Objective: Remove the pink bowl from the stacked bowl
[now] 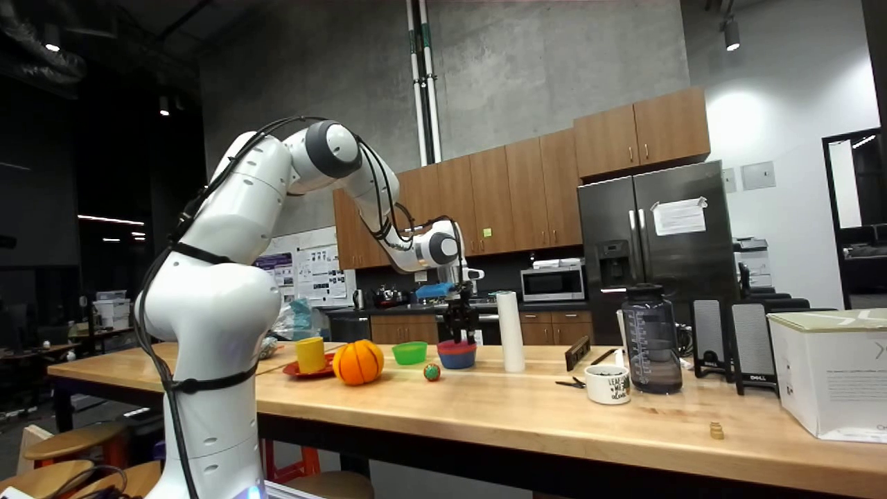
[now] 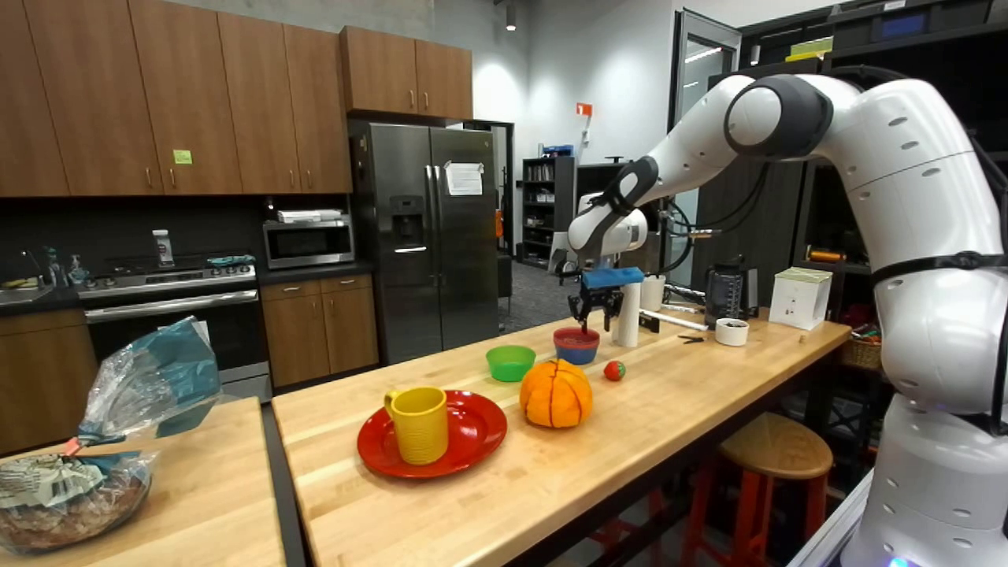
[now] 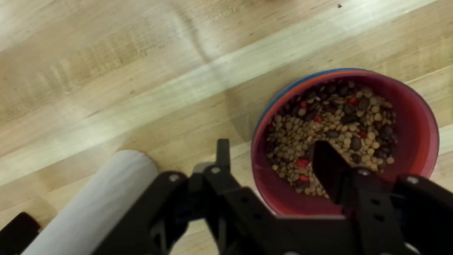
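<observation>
Pink bowl (image 3: pixel 414 115), one: sat stacked atop the blue bowl (image 2: pixel 576 356), part-filled with tan, dark and red seed-like bits (image 3: pixel 293 141). Gripper (image 3: pixel 271 145), one: hung over the blue bowl, fingers (image 3: pixel 331 170) spread apart and holding nothing; the pink rim lay between them, one finger on the inner side, its mate outside. How far down the inner tip reached could not be told. White roll (image 1: pixel 511 333), one: stood just beside the blue bowl. Green bowl (image 2: pixel 510 365) and strawberry-like piece (image 2: pixel 614 370), one each: rested near the blue bowl. Orange pumpkin (image 2: pixel 556 395), one: was farther from it. Red plate (image 2: pixel 482 429), bearing a yellow mug (image 2: pixel 422 427): lay well apart from it.
</observation>
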Motion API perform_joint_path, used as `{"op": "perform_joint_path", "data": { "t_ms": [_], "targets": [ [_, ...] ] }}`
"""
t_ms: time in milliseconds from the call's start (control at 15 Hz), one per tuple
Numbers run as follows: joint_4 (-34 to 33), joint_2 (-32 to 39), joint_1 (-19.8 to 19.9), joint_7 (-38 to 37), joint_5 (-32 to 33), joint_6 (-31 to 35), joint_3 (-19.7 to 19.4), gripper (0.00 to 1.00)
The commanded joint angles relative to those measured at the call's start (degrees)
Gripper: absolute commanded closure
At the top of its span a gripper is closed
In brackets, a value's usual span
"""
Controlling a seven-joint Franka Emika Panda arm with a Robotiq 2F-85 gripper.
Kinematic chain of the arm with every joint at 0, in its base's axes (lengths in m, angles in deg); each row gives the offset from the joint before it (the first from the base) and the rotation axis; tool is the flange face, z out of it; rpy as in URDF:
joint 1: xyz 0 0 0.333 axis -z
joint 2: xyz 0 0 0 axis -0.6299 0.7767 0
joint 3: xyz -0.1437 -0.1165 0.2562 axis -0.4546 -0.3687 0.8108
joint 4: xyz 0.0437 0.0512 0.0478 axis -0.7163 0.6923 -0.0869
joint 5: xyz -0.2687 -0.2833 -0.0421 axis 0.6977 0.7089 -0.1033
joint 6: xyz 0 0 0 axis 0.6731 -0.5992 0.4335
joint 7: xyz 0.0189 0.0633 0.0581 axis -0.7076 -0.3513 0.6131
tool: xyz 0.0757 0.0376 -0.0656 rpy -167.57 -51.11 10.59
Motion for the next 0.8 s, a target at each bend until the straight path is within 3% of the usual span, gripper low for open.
{"op": "perform_joint_path", "data": {
  "t_ms": [0,133,333,400,533,733],
  "targets": [
    [0.4,-0.36,0.25,1.52,-1.42,-0.49,0.83,0.07],
    [0.48,-0.34,0.22,1.72,-1.75,-0.25,1.16,0.0],
    [0.23,-0.11,0.24,2.06,-2.05,-0.52,1.51,0.02],
    [0.18,-0.02,0.32,2.26,-2.3,-0.6,1.66,0.25],
    [0.2,0.05,0.34,2.61,-2.59,-0.53,1.8,0.27],
    [0.08,0.1,0.39,2.68,-2.67,-0.54,1.85,0.47]
  ]
}}
